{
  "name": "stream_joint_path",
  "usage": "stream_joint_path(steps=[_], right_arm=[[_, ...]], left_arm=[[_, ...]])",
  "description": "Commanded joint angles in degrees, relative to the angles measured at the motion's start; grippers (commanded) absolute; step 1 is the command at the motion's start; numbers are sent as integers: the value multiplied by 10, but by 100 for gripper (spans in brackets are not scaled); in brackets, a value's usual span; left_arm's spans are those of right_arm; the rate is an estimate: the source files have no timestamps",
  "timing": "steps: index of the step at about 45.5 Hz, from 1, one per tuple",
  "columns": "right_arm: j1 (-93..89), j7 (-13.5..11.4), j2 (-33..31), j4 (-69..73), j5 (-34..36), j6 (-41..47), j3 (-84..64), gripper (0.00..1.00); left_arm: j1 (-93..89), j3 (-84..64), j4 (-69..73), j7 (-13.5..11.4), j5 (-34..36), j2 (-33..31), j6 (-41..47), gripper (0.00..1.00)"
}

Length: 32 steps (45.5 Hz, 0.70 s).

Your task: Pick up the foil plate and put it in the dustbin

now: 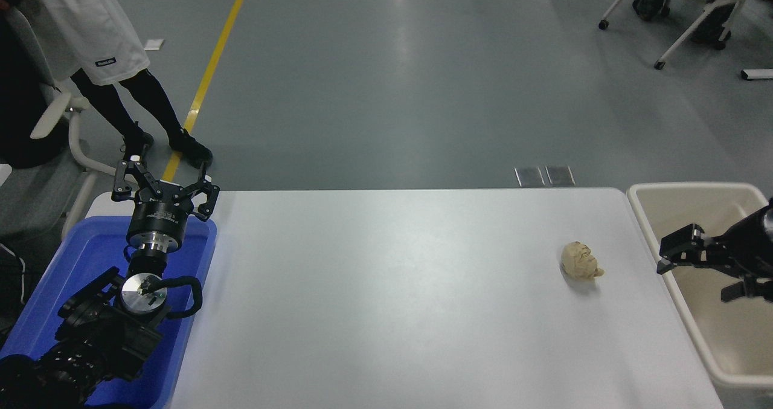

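The foil plate is not in view anywhere on the table or in the visible part of the bin. The dustbin, a large beige tub, stands against the table's right end. My right gripper reaches in from the right edge, over the dustbin's left rim, pointing almost straight down; its fingers are spread and it holds nothing. My left gripper is parked at the lower left over the blue tub, open and empty.
A small tan wadded paper ball lies on the white table, just left of the dustbin. A bright blue tub sits at the table's left end. A person's legs show at the top left; a wheeled chair stands at the top right.
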Motion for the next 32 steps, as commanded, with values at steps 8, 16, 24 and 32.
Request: stream_joint_path(steps=[8, 16, 24, 32], right_arm=[[77, 0, 135, 6, -27, 56, 12, 100], [94, 0, 162, 9, -27, 56, 53, 100], [122, 0, 178, 11, -19, 56, 58, 100], [130, 0, 178, 8, -18, 56, 57, 100]], left_arm=[[0, 0, 0, 0, 0, 0, 0, 99], [0, 0, 0, 0, 0, 0, 0, 99], [0, 0, 0, 0, 0, 0, 0, 99], [0, 0, 1, 0, 0, 0, 0, 99]])
